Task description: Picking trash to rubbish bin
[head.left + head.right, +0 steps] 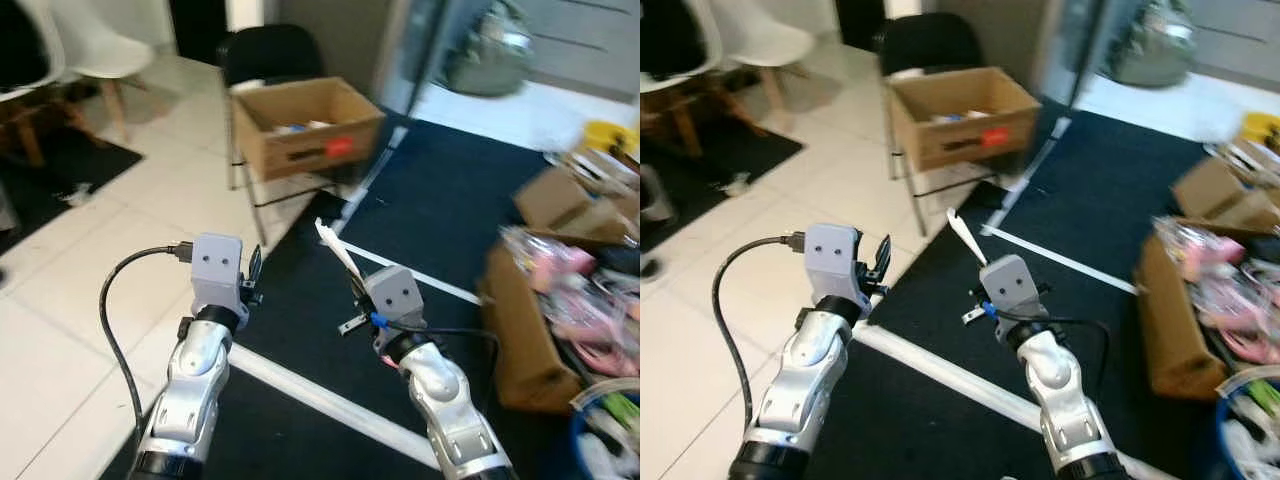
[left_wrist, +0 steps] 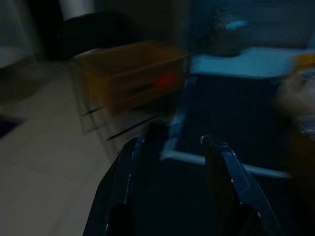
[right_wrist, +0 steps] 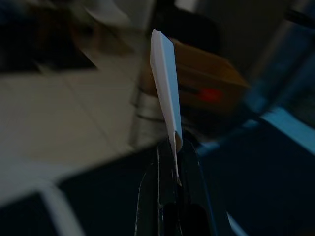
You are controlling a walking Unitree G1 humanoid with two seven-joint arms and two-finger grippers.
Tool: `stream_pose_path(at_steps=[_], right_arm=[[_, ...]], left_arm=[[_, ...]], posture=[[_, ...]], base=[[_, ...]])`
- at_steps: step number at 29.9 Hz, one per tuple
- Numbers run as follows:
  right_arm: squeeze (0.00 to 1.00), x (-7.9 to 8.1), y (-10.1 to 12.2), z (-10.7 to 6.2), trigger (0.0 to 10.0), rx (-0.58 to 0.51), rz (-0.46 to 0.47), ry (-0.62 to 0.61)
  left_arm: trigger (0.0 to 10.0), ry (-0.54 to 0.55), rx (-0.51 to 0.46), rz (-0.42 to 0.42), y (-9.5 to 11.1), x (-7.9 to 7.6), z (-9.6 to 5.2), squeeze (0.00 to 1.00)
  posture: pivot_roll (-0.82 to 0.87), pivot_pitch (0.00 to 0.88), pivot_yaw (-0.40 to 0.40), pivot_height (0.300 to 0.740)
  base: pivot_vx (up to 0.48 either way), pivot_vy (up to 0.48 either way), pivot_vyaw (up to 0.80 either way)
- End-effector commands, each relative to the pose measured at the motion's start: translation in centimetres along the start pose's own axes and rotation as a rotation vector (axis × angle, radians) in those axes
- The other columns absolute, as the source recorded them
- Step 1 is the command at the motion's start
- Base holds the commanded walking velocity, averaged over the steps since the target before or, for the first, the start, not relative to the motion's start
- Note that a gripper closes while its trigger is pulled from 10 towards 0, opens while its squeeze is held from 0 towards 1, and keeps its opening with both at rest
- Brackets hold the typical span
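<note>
Right pincer [image 3: 170,147] clamped on a white paper strip [image 3: 165,83]. Strip held by its near end between the fingers [image 3: 147,196], long axis running straight on from the fingertips, free end pointing up and away toward the cardboard box [image 1: 305,125]. Box well beyond the strip tip, on the black chair. Left pincer [image 2: 170,142] raised beside the right, fingers parted, holding nothing.

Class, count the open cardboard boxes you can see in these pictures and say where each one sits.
2. One cardboard box sits raised ahead, on the black chair. Another box, full of pink clutter, stands on the dark mat at the robot's right. Blurred brown shapes behind it may be more.
</note>
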State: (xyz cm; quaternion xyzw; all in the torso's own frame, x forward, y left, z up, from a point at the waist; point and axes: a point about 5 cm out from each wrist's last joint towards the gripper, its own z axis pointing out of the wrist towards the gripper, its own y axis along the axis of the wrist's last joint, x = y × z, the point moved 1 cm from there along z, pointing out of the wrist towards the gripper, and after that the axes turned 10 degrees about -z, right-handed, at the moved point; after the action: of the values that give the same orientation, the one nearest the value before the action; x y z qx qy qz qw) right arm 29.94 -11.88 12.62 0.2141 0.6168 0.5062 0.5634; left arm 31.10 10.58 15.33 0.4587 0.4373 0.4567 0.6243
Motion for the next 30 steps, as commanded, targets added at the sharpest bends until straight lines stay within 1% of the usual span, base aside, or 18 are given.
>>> stream_pose_path(at_steps=[1,16,20,30], right_arm=[[0.00,0.51,0.40,0.31,10.0,-0.013,0.020,0.009],[0.00,0.50,0.40,0.38,10.0,-0.009,0.022,0.007],[0.00,0.51,0.37,0.37,10.0,-0.007,0.022,0.007],[0.00,0.53,0.29,0.34,10.0,-0.003,0.019,0.007]], left_arm=[[10.0,0.023,0.012,0.007,-0.29,0.61,-0.37,0.00],[10.0,0.020,0.012,0.007,-0.27,0.54,-0.35,0.00],[10.0,0.019,0.012,0.006,-0.28,0.51,-0.35,0.00],[10.0,0.018,0.013,0.007,-0.27,0.51,-0.36,0.00]], posture=[[-0.02,0.115,-0.044,0.740],[-0.02,0.115,-0.041,0.740],[-0.02,0.115,-0.041,0.740],[-0.02,0.116,-0.041,0.740]], base=[[0.292,0.000,0.00],[0.290,0.000,0.00],[0.292,0.000,-0.58],[0.291,0.000,-0.80]])
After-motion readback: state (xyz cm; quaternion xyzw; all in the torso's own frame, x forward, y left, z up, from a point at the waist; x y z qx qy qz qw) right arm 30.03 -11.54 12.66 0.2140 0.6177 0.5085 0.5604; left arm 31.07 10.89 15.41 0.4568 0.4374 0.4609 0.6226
